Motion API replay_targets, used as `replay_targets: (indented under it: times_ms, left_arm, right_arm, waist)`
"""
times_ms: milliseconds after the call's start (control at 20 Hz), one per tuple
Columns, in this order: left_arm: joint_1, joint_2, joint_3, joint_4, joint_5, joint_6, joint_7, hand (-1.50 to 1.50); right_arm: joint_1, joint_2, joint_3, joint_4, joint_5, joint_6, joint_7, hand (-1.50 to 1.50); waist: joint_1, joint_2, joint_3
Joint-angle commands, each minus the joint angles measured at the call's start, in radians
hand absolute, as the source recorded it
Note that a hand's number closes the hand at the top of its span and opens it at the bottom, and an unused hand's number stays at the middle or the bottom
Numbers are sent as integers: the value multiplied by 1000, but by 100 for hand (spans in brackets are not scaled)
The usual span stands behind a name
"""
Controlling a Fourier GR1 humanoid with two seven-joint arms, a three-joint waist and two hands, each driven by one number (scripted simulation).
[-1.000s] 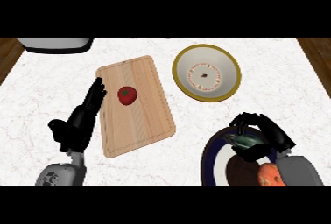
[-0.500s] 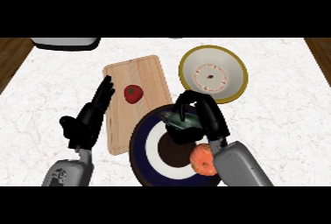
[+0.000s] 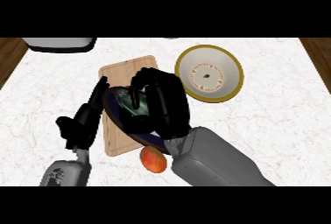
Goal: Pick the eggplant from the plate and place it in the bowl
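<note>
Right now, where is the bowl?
In the head view, the bowl sits on the counter at upper right, just right of the wooden cutting board and beside the right hand.

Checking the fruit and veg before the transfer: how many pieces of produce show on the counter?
2. The dark green eggplant is held in the right hand over the dark plate; an orange-red fruit sits at the plate's near edge. More may be hidden under that hand.

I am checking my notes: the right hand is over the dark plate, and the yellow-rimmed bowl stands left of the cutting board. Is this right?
Not quite. The head view shows the bowl to the right of the cutting board, not left. The right hand is indeed over the dark plate.
</note>
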Motion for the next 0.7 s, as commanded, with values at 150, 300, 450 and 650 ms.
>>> replay_targets:
  times_ms: [150, 300, 450, 650]
  left_arm:
    - [4, -34, -42, -28, -49, 42, 17, 0]
    - [9, 25, -1, -68, 1, -19, 72, 0]
    - [-38, 37, 39, -31, 10, -15, 47, 0]
    - [-10, 27, 29, -45, 10, -19, 43, 0]
  right_arm:
    - [-361, 2, -5, 114, 54, 6, 389, 150]
    - [-380, 2, -42, 110, 68, 29, 419, 150]
    - [-450, 2, -109, 246, 49, 34, 379, 150]
    - [-444, 2, -207, 311, 28, 83, 283, 150]
  waist:
    - [3, 7, 2]
    - [-11, 6, 2]
    - [-10, 11, 2]
    - [-16, 10, 3]
